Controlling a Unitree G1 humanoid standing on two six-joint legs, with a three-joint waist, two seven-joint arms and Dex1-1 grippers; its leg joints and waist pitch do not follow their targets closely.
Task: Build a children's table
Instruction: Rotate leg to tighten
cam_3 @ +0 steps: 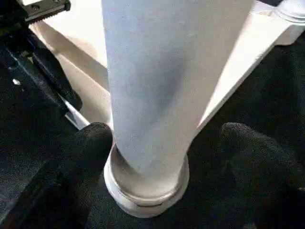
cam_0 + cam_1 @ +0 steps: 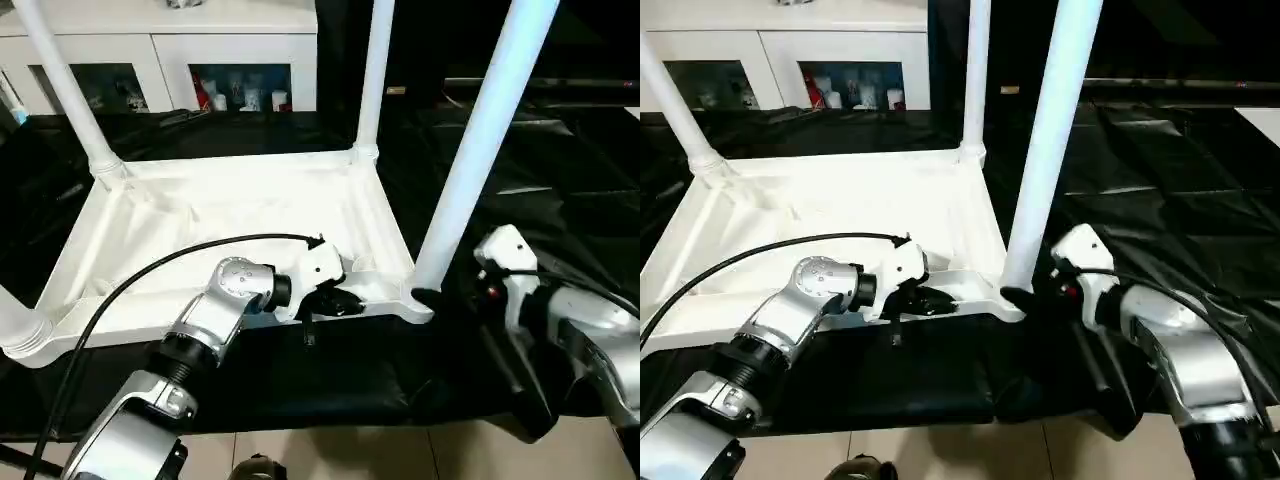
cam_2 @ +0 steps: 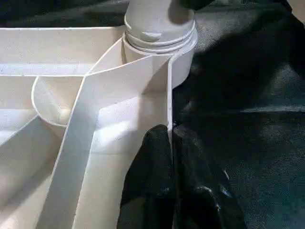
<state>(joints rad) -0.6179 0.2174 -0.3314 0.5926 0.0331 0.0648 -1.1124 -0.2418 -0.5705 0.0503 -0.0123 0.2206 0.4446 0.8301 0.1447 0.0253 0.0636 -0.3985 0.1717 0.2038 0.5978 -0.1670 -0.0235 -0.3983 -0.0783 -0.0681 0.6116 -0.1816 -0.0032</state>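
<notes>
The children's table lies upside down on black cloth, its ribbed white top [image 2: 230, 210] facing up. Three white legs stand in the corner sockets: far left [image 2: 65, 90], far right [image 2: 375, 80] and near right [image 2: 480, 150]. The near left corner [image 2: 20, 335] holds a leg cut off by the picture edge. My left gripper [image 2: 345, 303] is shut on the top's near rim [image 3: 167, 95], its black fingers [image 3: 147, 162] pinching the thin wall close to the near right socket. Around the base of the near right leg [image 1: 157, 86], my right gripper [image 1: 159, 143] is open, one finger [image 1: 81, 157] on each side.
A white cabinet [image 2: 160, 40] with glass-fronted shelves stands behind the table. Black cloth [image 2: 560, 180] covers the work surface to the right and front. A black cable [image 2: 150, 270] arcs over my left forearm. Pale floor tiles [image 2: 350, 455] show below the near edge.
</notes>
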